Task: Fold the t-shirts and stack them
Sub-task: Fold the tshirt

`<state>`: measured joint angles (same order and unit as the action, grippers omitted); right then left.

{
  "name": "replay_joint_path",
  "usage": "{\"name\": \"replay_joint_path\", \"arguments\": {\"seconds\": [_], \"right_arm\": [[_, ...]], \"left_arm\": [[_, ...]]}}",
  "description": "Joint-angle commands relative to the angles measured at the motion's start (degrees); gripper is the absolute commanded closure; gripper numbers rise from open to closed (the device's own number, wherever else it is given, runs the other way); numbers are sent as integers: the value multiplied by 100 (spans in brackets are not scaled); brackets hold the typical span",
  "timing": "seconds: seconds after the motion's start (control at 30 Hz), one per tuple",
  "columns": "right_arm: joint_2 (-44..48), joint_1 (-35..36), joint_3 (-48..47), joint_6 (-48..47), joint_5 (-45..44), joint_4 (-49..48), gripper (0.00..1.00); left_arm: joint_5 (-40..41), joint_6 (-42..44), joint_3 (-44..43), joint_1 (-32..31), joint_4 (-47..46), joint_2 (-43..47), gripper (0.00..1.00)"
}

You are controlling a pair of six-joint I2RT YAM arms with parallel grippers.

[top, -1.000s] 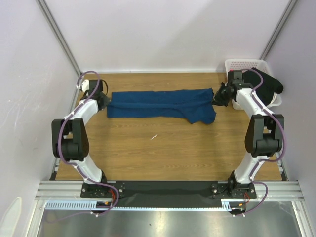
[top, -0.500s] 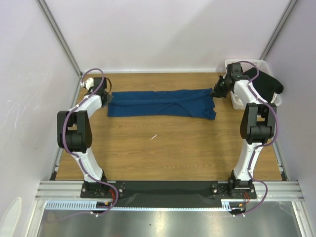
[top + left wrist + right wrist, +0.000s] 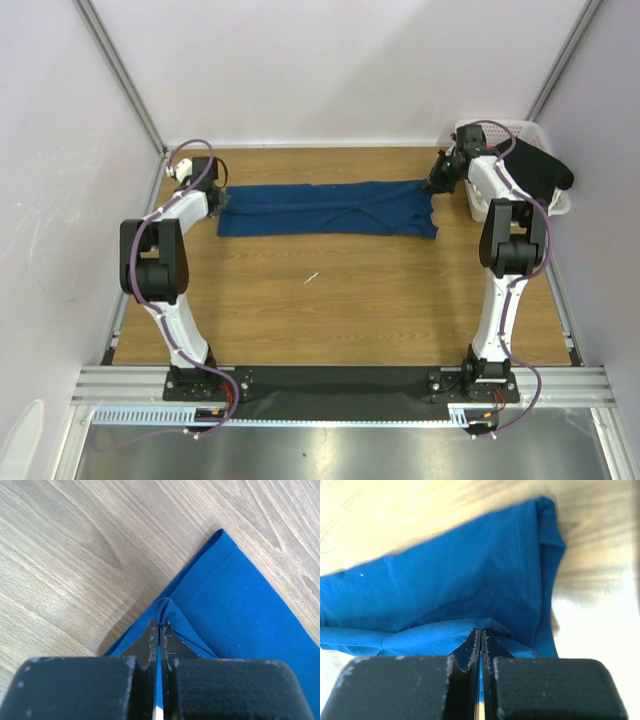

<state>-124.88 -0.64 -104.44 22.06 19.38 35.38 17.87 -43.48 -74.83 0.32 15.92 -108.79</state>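
Observation:
A dark blue t-shirt lies stretched in a long band across the far part of the wooden table. My left gripper is shut on the shirt's left end; in the left wrist view the jaws pinch a fold of blue cloth at the left gripper. My right gripper is shut on the shirt's right end, and the right wrist view shows blue cloth bunched at the right gripper. A black t-shirt hangs over the basket at the far right.
A white lattice basket stands in the far right corner against the wall. Metal posts rise at both back corners, with pale walls on three sides. A small white speck lies mid-table.
Both grippers have moved a little lower, the right one also slightly toward the back of the table; the blue shirt's drooping right end has flattened.

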Motion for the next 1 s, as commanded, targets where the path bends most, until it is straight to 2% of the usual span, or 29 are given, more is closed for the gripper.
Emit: {"name": "replay_joint_path", "arguments": {"seconds": [0.0, 0.23, 0.97], "right_arm": [[-142, -59, -462, -159, 119, -75, 100], [-414, -32, -893, -264, 189, 48, 100], [-704, 3, -867, -255, 137, -83, 100]], "left_arm": [[296, 121, -304, 12, -116, -89, 100], [296, 138, -366, 12, -98, -151, 100], [331, 587, -691, -181, -168, -441, 98]]}}
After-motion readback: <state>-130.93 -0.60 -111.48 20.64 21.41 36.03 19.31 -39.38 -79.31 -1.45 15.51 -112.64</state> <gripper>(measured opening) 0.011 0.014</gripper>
